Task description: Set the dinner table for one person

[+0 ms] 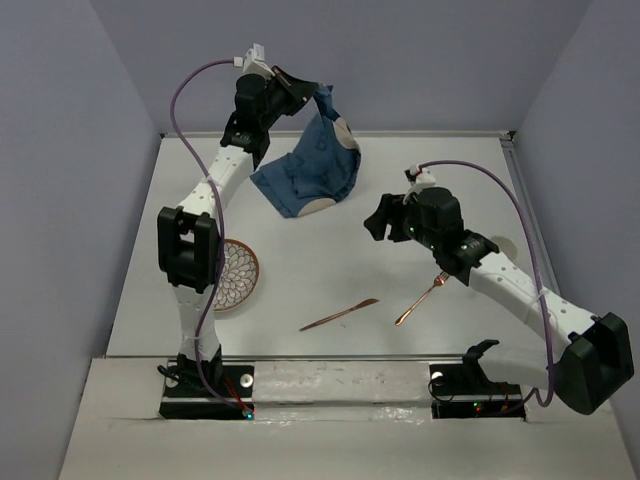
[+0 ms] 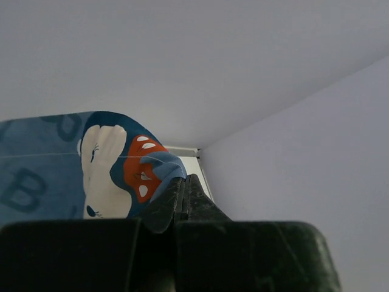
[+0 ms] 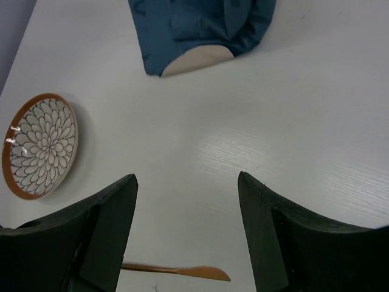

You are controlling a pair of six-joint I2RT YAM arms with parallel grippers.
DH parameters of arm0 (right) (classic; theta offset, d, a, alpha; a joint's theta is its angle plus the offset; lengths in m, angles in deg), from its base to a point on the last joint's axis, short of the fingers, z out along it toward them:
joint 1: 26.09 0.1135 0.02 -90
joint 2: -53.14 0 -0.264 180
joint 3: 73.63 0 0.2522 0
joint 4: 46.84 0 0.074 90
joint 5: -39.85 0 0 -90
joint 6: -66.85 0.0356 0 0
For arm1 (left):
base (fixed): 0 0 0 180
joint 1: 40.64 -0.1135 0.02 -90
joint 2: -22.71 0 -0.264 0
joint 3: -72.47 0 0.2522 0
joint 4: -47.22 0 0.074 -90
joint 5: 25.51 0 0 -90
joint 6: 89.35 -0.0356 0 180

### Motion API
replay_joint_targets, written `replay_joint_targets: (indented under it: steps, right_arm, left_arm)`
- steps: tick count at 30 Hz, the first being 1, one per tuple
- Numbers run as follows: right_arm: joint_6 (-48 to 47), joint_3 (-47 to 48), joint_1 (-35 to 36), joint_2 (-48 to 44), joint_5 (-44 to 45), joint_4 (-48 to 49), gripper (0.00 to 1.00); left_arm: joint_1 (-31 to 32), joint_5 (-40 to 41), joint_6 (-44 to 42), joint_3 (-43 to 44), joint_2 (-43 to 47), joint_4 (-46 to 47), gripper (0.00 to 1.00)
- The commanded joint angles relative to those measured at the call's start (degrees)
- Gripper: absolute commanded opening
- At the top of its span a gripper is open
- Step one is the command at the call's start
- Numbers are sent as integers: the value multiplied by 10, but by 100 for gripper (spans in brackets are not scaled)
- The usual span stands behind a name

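Note:
My left gripper point(image 1: 300, 88) is raised at the back of the white dinner table point(image 1: 330, 250) and is shut on a corner of a dark-blue printed placemat point(image 1: 305, 175). The cloth hangs down, crumpled, and its lower end reaches the tabletop. In the left wrist view the pinched corner point(image 2: 152, 176) sits beside the closed fingertips of the left gripper point(image 2: 185, 179). My right gripper point(image 1: 378, 222) hovers open over the middle of the table, holding nothing. From its wrist, the right gripper point(image 3: 187, 182) faces bare table point(image 3: 243, 121), with the placemat point(image 3: 194, 27) beyond.
A flower-patterned plate point(image 1: 240, 275) with a brown rim lies at the left, partly behind the left arm, and shows as the plate point(image 3: 39, 146) from the right wrist. A copper knife point(image 1: 340, 315) and a copper fork point(image 1: 422, 298) lie near the front. Walls close three sides.

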Motion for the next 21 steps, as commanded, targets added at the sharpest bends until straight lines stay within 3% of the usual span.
replay_joint_targets:
  steps: [1, 8, 11, 17, 21]
  right_arm:
    - [-14, 27, -38, -1, 28, -2, 74]
    - [-11, 32, -70, 55, 5, 14, 74]
    - [-12, 39, -81, 83, -21, 21, 74]
    - [-35, 93, -81, 185, -111, 58, 77]
    - [-55, 156, -81, 276, -155, 83, 81]
  left_arm:
    - [-3, -60, 17, -24, 19, 44, 0]
    - [14, -30, -20, -68, 90, 43, 0]
    - [14, 37, -64, -119, 163, 42, 0]
    - [8, 180, -82, -344, 335, 96, 0]
    - [-7, 158, -33, -430, 370, 130, 0]
